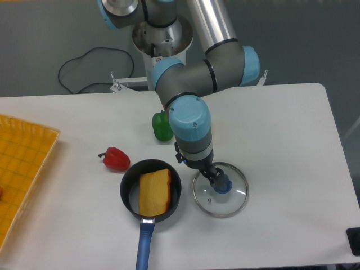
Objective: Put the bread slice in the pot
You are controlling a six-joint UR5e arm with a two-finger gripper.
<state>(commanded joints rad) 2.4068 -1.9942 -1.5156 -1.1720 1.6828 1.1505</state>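
The flat golden-yellow bread slice (154, 192) already lies inside the small black pot (150, 195), left of the tool (217, 181), which looks clamped on the round glass lid's blue knob (222, 185)

Arm (191, 73): grey tubular links, one polished silver tube section running up out of frame. Joints capped in light blue plastic, round caps at elbow (251, 64) and wrist (190, 121). Black seam rings where grey housings meet. Base column (162, 39) silver-white with small dark holes. Wrist end narrows to a dark grey collar, then a small black gripper (215, 179); fingers too small to make out. Black cable (84, 62) loops left of base.
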